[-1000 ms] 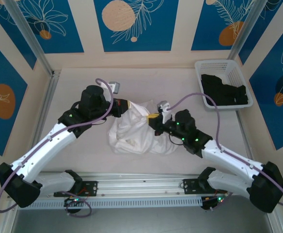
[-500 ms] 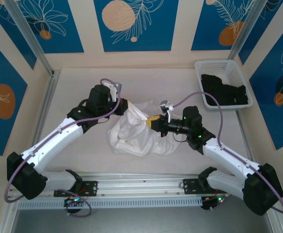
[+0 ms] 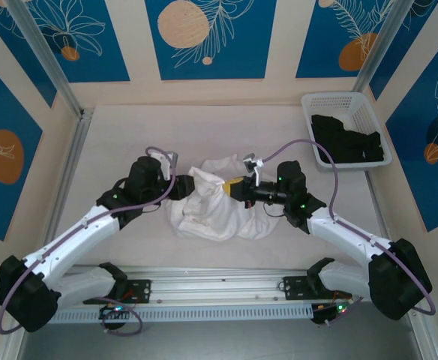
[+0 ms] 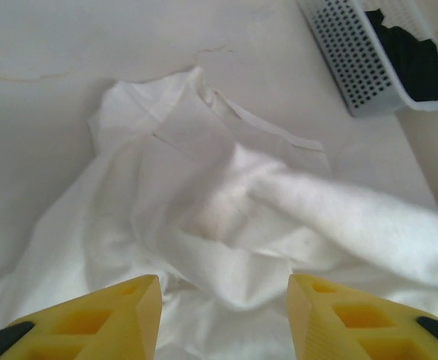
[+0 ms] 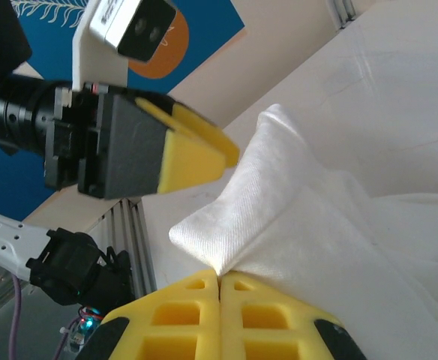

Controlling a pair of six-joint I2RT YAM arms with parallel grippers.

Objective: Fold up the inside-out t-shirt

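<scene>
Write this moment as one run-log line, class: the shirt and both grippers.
t-shirt: crumpled on table, unfolded | left gripper: open, empty, facing t-shirt | right gripper: shut, pinching a t-shirt fold

Plain white throughout: inside-out t-shirt (image 3: 208, 214). Yellow fingers on black bodies: left gripper (image 4: 223, 300), right gripper (image 5: 219, 281). White shells with black joints: left arm (image 3: 76, 232), right arm (image 3: 350, 240). White lattice: basket (image 3: 331, 96); black: garment (image 3: 346, 142) inside. Blue with white leaf outlines and orange discs: wall panels (image 3: 204, 45). Pale grey: tabletop (image 3: 129, 127).
</scene>
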